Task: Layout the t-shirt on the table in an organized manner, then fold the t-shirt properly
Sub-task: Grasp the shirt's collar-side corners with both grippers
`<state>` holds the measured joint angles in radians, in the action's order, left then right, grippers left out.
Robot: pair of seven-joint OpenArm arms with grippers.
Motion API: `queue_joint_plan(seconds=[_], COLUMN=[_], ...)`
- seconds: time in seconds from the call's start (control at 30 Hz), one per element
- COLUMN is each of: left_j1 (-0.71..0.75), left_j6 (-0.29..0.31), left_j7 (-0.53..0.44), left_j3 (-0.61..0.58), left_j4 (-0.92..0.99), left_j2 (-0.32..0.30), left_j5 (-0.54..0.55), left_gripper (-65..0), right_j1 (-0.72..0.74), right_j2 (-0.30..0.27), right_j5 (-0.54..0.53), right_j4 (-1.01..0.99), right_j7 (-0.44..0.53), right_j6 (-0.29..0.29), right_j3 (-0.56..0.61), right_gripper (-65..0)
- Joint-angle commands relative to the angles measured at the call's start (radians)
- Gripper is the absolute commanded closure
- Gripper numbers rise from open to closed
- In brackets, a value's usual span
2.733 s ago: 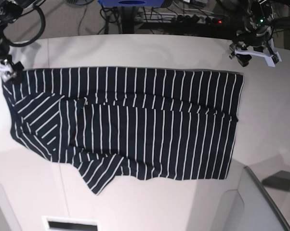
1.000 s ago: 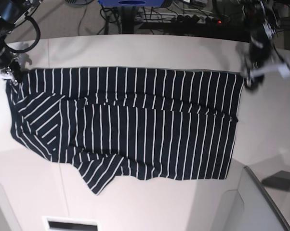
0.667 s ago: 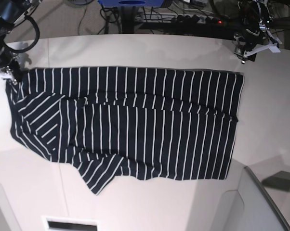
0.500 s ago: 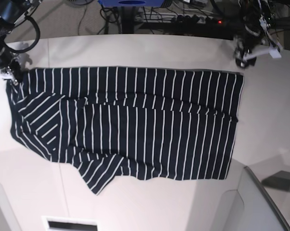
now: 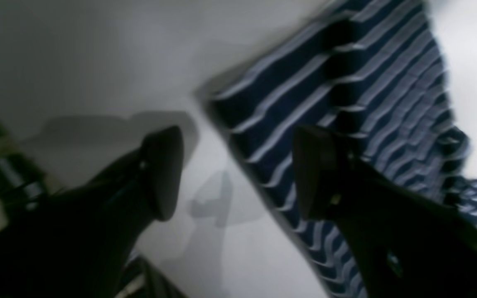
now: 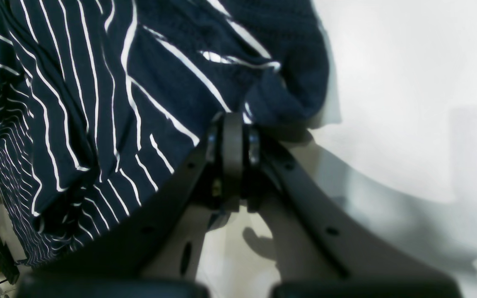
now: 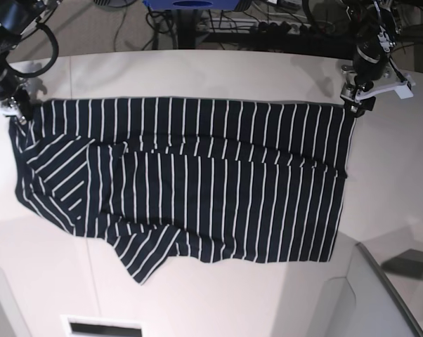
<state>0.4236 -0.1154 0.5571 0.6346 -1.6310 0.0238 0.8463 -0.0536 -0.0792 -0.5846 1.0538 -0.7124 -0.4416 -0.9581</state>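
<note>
The dark navy cotton t-shirt with thin white stripes (image 7: 183, 179) lies spread wide across the large off-white smooth surface (image 7: 197, 74), its far edge fairly straight, its near left part bunched with a diagonal flap.

My left gripper (image 7: 357, 104), which sits at the far right of the base view, has come back in the last half second. A moment ago it was off to the side; now it hangs right over the shirt's far right corner. From its wrist camera, blurred by motion, its jaws stand wide apart (image 5: 234, 174), one finger over bare surface and the other over striped cloth, with the corner's edge between them. Nothing is pinched yet.

My right gripper (image 7: 16, 112), at the far left, is not moving. Its jaws are closed tight on a fold of the shirt (image 6: 232, 157) at the far left corner.

I judge this as setting up a two-corner hold, so the far edge can be lifted and the layout or fold continued.
</note>
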Motion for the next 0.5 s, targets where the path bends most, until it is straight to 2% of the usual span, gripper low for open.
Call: queue_joint_plan(seconds=[0.0,0.47], left_j1=[-0.01,-0.13], left_j6=[0.01,0.013], left_j7=[-0.015,-0.016], left_j3=[0.003,0.001], left_j4=[-0.002,0.2], left_j2=[-0.011,-0.032], left_j5=[0.012,0.008], left_gripper=[-39.5,-39.5], right_j1=[-0.002,-0.015], right_j2=[-0.008,-0.009], right_j5=[0.021,0.016], right_j4=[0.009,0.009], right_j7=[-0.016,-0.016], right_j6=[0.013,0.013], right_j3=[-0.002,-0.005], right_gripper=[-0.8,-0.8])
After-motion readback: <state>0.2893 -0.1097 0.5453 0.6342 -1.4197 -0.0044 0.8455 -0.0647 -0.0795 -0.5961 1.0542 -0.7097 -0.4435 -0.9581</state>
